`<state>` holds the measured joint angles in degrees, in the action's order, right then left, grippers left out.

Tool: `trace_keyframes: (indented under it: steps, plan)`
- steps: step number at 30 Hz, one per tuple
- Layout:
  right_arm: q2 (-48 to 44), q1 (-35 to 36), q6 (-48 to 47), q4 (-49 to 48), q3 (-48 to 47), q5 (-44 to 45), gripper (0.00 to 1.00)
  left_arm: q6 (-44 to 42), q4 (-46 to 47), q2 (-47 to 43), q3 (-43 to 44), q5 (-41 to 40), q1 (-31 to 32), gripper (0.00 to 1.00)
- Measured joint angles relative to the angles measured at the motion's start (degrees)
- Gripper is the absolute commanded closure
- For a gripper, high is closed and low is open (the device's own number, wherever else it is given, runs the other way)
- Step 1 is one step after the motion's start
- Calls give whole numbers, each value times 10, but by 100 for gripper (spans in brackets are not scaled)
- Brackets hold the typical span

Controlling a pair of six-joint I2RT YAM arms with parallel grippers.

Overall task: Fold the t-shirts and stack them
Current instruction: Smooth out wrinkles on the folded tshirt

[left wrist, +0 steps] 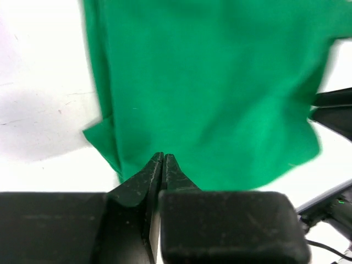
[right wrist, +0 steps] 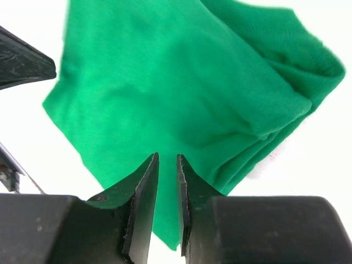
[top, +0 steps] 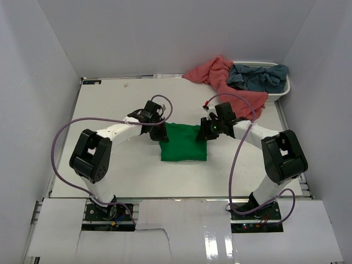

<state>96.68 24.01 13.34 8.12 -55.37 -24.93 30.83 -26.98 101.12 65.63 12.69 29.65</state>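
Top external: folded green t-shirt [top: 184, 144] lies flat, slightly wider left-right.

green t-shirt [top: 184, 144]: soft matt cloth | table [top: 110, 104]: smooth white | basket [top: 287, 87]: white plastic

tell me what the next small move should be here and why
Probably lift both grippers straight up off the green t-shirt. It already lies folded into a compact rectangle mid-table. The left gripper and right gripper sit at its far corners with no cloth visibly pinched. The salmon-pink t-shirt lies crumpled by the basket, waiting to be folded.
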Motion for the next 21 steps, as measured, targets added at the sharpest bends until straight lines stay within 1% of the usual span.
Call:
trace_keyframes:
  steps: [1,4,5,7,8,9,11,13,15,18,21]
  plan:
    - [-8,0,1,1,-2,0,75,0,-1,-10,4,1,-1,83]
    - [-23,0,5,5,-20,-5,88,0,-3,-61,9,9,-2,81]
    - [-24,0,9,4,-25,-10,92,1,-2,-82,9,17,-2,83]
    - [-24,0,22,-5,-30,-26,92,11,19,-120,4,45,-2,86]
    - [-23,0,30,-10,-30,-36,92,16,44,-138,-8,65,-2,94]
    - [-20,0,40,-19,-30,-50,92,26,70,-152,-22,87,-2,99]
    - [-7,0,61,-48,-30,-78,92,50,146,-166,-67,147,0,100]
    - [16,0,94,-87,-30,-111,92,78,225,-154,-119,198,5,100]
    - [41,0,125,-126,-30,-138,92,104,285,-124,-167,235,14,100]
    - [67,0,165,-176,-30,-170,92,131,349,-85,-222,267,28,100]
    - [85,0,200,-220,-30,-198,92,152,417,-75,-255,288,35,100]
